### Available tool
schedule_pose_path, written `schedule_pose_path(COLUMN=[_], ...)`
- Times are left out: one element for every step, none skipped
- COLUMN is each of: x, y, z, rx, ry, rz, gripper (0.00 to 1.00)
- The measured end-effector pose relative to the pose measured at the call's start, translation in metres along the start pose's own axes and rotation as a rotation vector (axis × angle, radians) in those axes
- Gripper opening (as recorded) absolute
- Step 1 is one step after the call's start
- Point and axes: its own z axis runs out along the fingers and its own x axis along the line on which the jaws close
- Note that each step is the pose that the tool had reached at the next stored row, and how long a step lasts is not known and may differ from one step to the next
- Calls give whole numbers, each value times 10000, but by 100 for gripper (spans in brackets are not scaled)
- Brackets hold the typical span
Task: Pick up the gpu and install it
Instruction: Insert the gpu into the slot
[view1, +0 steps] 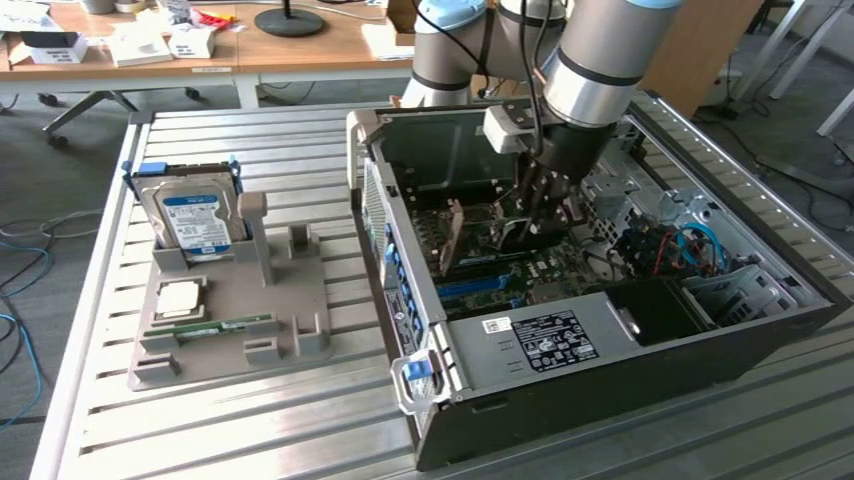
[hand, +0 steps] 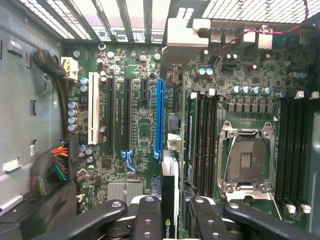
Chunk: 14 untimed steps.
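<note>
Exterior view, left: grey holder (view1: 300, 320) on the slatted surface (view1: 267, 430) carries 1 hard drive (view1: 198, 218), 1 square silver chip (view1: 180, 298) and 1 green memory stick (view1: 220, 327).

Centre: 1 open computer case (view1: 561, 395). The arm (view1: 594, 60) reaches down into it.

Wrist view: the hand (hand: 172, 212) pinches the gpu (hand: 169, 172) edge-on. The card sits over the motherboard (hand: 142, 150), just beside the 1 blue slot (hand: 160, 117), and looks unseated. Other slots there: 1 white slot (hand: 93, 107), 2 long black, 1 short black.

Step, as judged: install; pick-up done. Seating calls for the card edge lined over its slot, then a straight push.
</note>
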Motion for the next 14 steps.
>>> schedule_pose_path(x=[0,0,0,0,0,0,0,0,0,0,0,-1,-1,-1], y=[9,18,27,36,44,52,59,68,76,84,91,99,106,112], z=[0,0,1,1,1,1,1,2,1,2,2,2,2,2], rx=[0,0,0,0,0,0,0,0,0,0,0,0,0,0], ry=[0,0,0,0,0,0,0,-1,0,0,0,0,0,1], rz=[0,0,0,0,1,0,0,0,0,0,0,0,0,-1], gripper=[26,26,26,26,26,26,26,26,26,26,26,26,26,26])
